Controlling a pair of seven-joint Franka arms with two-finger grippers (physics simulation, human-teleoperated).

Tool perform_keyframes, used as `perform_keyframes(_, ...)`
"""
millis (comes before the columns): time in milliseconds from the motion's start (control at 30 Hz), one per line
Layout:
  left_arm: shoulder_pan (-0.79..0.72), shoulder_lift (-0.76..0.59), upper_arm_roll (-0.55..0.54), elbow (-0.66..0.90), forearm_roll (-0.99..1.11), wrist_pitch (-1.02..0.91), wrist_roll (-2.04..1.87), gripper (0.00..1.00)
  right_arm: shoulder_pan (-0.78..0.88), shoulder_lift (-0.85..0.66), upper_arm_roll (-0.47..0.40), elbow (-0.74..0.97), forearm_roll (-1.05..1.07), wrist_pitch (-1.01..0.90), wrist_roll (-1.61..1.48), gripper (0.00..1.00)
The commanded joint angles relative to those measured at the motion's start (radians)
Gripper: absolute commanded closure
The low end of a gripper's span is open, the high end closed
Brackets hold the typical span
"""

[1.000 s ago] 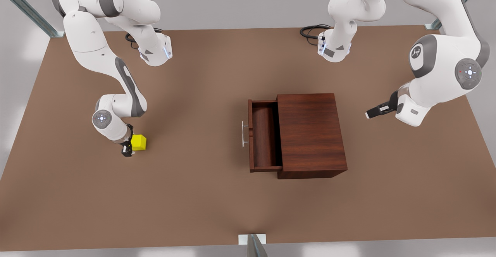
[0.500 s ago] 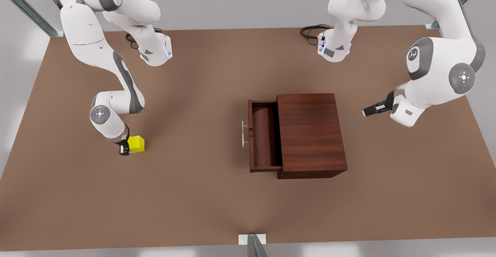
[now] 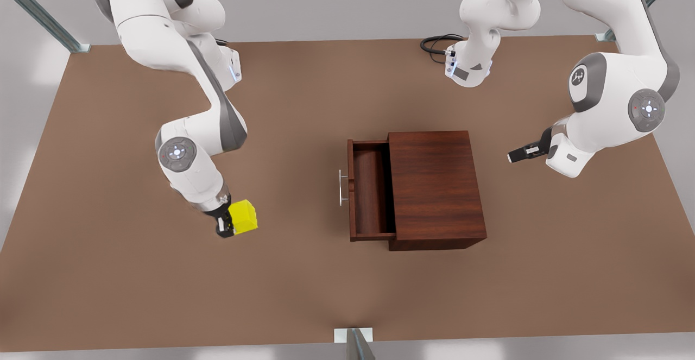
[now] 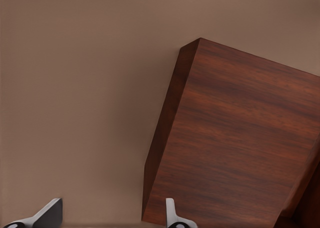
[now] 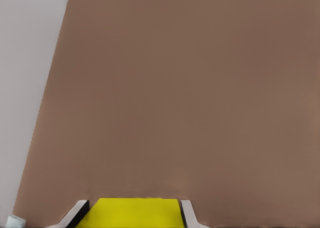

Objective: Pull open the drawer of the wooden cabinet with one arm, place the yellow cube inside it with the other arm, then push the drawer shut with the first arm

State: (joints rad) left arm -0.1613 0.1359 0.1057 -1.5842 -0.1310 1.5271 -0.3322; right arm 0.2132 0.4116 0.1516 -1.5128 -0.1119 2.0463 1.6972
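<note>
Now the cube (image 3: 244, 216) rides clamped in the right end effector (image 3: 232, 224), above the surface (image 3: 304, 295), with the open drawer (image 3: 372, 191) off toward the front view's right. Left end effector (image 3: 513, 157) waits spread beyond the cabinet (image 3: 437, 189). Cube's underside is hidden.
</note>
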Motion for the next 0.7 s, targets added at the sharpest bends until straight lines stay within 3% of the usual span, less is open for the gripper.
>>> perform_keyframes(0, 0.000, -0.001, 0.000, 0.001, 0.002, 0.001, 0.009, 0.00, 0.051, 0.015, 0.002, 0.042, 0.032, -0.247, 0.390, 0.50)
perform_keyframes(267, 0.000, -0.001, 0.000, 0.004, 0.002, 0.005, 0.009, 0.00, 0.331, 0.190, 0.000, 0.359, 0.077, -0.298, 0.832, 0.50)
perform_keyframes(667, 0.000, -0.002, 0.002, -0.010, 0.001, -0.005, 0.004, 0.00, 0.529, 0.377, -0.052, 0.497, 0.072, -0.192, 1.039, 0.50)
